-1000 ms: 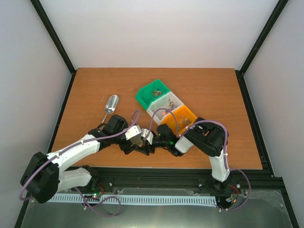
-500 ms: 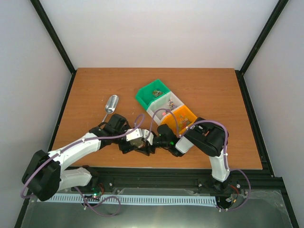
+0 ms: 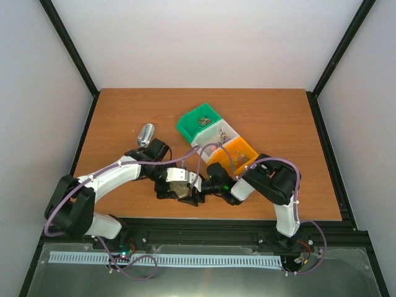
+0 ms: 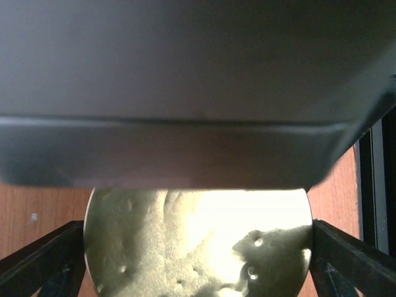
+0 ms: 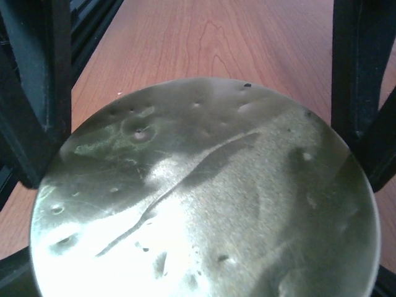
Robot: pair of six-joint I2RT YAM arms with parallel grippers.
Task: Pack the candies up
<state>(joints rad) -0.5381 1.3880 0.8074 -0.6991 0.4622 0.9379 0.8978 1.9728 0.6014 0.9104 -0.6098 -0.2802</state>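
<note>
Left arm [image 3: 117, 173] has swung up the top view in the last 1 second. Its forearm now crosses the handle of the metal scoop [image 3: 146, 134], so only the scoop bowl shows, and its wrist sits over the jar.

1. Jar: the gold lid [image 3: 182, 190] lies at lower centre of the top view, with both grippers converged on it.
2. Left gripper [image 4: 198, 263]: 1 finger shows at each lower corner of the left wrist view, at the lid rim. Clamped or merely flanking cannot be told.
3. Right gripper [image 5: 195, 124]: the fingers stand wide at the left and right frame edges with the lid between them. A grip cannot be confirmed.
4. Candies [image 3: 216, 141]: they lie in the green bin [image 3: 185, 127], white bin [image 3: 230, 130] and orange bin [image 3: 249, 146], up and right of the jar, apart from all fingers.

The bin row runs upper left to lower right. Its orange end is just beside the right arm, so that arm is probably nearer the candies. The scoop lies on the left arm's side.
</note>
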